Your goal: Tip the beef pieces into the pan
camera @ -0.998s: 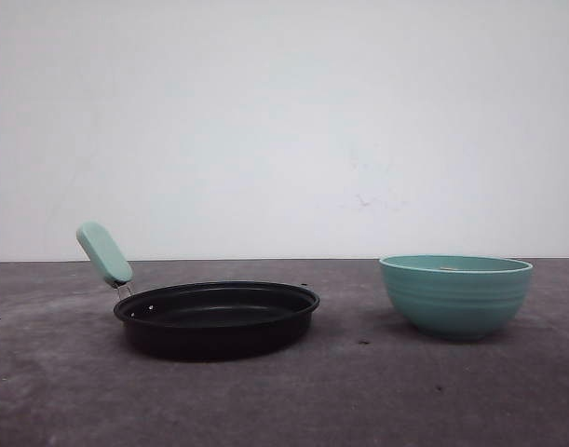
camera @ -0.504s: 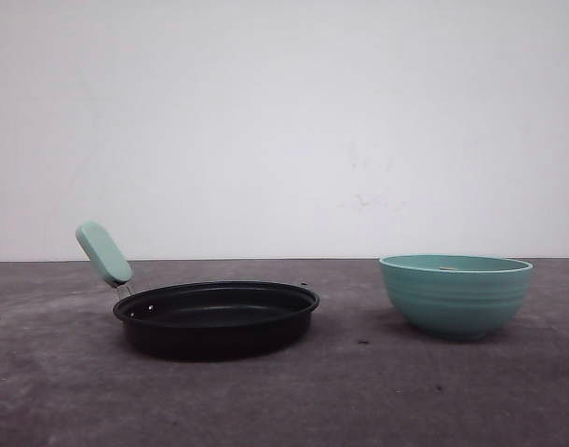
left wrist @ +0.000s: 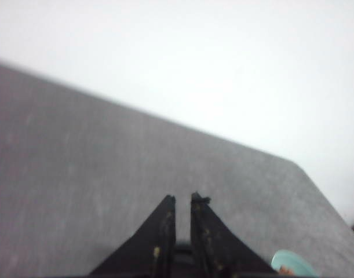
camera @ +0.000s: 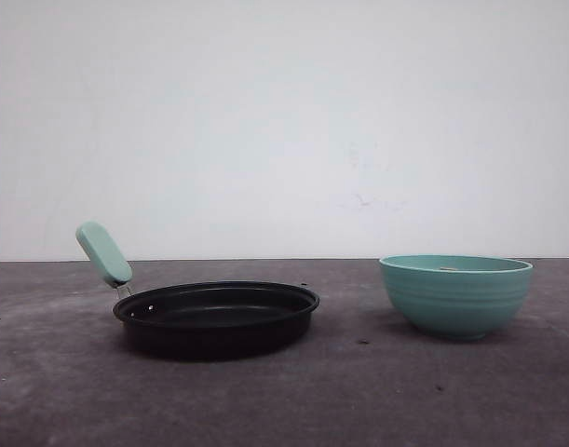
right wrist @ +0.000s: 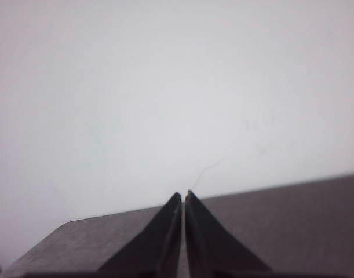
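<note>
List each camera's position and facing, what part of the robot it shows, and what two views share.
Front view: low over the table, facing the white wall; shows the pan left, teal bowl right; none of the robot's body.
Left wrist view: on the left arm, looking down across the table; left gripper nearly shut.
Right wrist view: on the right arm, facing the wall; right gripper shut.
Shared: all three see the grey table and the wall.

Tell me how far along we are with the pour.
Nothing looks done: the pan sits empty on the table. Nothing is in hand: the left gripper and right gripper are shut on nothing, over bare tabletop. The teal bowl stands upright right of the pan, contents hidden from the front. Left: grasp, carry, tip.
</note>
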Controlling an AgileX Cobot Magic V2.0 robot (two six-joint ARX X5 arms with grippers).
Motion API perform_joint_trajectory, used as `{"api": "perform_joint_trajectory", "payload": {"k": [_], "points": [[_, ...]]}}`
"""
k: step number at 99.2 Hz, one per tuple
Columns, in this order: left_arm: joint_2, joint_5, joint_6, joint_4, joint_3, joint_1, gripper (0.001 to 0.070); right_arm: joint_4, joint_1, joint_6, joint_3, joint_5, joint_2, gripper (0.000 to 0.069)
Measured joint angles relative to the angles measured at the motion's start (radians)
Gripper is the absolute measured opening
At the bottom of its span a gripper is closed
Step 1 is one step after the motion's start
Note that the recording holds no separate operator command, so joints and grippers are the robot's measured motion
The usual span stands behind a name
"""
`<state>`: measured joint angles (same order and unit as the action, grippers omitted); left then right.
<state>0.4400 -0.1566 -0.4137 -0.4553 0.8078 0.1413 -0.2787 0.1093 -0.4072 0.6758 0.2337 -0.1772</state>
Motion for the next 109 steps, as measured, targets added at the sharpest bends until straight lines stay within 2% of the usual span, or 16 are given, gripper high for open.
{"api": "perform_joint_trajectory", "payload": {"k": [12, 28, 35, 42, 51, 57, 62, 67, 79, 94, 109], "points": [[0.154, -0.02, 0.031, -0.05, 0.192, 0.001, 0.0022, -0.13, 0.0, 0.084, 0.222, 0.0, -0.152, 0.0009], [0.322, -0.116, 0.052, -0.072, 0.398, 0.01, 0.0025, -0.299, 0.0, 0.18, 0.463, 0.0, -0.328, 0.0013], [0.364, -0.159, 0.054, -0.073, 0.436, 0.014, 0.0064, -0.314, 0.0, 0.207, 0.515, 0.001, -0.371, 0.0051], [0.376, -0.193, 0.054, -0.076, 0.439, 0.021, 0.0158, -0.314, 0.0, 0.221, 0.535, 0.001, -0.389, 0.0164], [0.376, -0.214, 0.053, -0.089, 0.439, 0.031, 0.0313, -0.315, 0.0, 0.227, 0.535, 0.001, -0.389, 0.0403], [0.373, -0.216, 0.054, -0.098, 0.439, 0.037, 0.0389, -0.317, 0.0, 0.227, 0.535, 0.001, -0.388, 0.0543], [0.37, -0.216, 0.055, -0.108, 0.439, 0.041, 0.0424, -0.323, 0.0, 0.228, 0.535, 0.001, -0.388, 0.0619], [0.37, -0.216, 0.055, -0.12, 0.44, 0.041, 0.0449, -0.333, 0.0, 0.228, 0.535, 0.001, -0.388, 0.0662], [0.378, -0.216, 0.056, -0.156, 0.44, 0.047, 0.0485, -0.342, 0.0, 0.229, 0.535, -0.001, -0.389, 0.0682], [0.406, -0.215, 0.056, -0.177, 0.439, 0.05, 0.0583, -0.346, 0.0, 0.229, 0.535, -0.002, -0.4, 0.0682], [0.416, -0.204, 0.054, -0.132, 0.394, 0.072, 0.0597, -0.371, 0.0, 0.229, 0.535, -0.017, -0.413, 0.0682]]}}
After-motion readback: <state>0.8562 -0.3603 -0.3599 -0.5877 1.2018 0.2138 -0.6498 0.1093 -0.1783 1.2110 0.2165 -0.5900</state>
